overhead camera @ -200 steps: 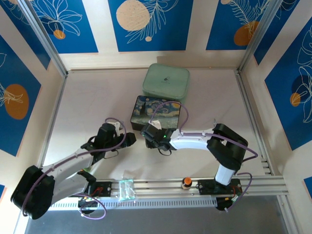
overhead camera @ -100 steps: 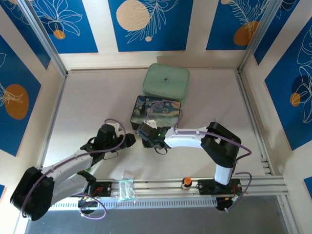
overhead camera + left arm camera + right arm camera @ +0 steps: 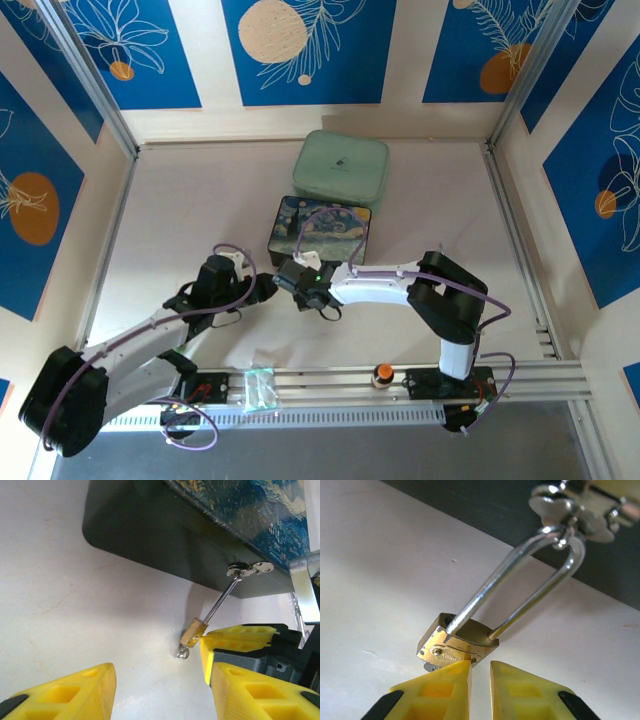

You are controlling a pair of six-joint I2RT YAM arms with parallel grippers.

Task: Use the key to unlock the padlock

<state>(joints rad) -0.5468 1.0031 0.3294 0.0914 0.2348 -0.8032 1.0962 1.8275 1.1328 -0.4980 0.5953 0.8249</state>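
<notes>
The padlock hangs by its silver shackle from the hasp on the near wall of the dark-blue painted box. Its brass body leans out toward the arms, low over the white table. This presents the underside, where the keyhole presumably sits, to the grippers.

A small grey metal piece, most likely the key, protrudes just under the brass body at its lower corner. It appears to be seated in the lock, though the join itself is too small to confirm.

The right gripper sits right beside the padlock's body with its yellow fingers drawn almost together, leaving a slim gap. Nothing can be seen between them. One fingertip touches or nearly touches the brass body. The fingers do not pinch the key yet.

The left gripper waits just beside the lock, fingers wide apart and empty. From this position it could probably steady the body while the key is turned.
</notes>
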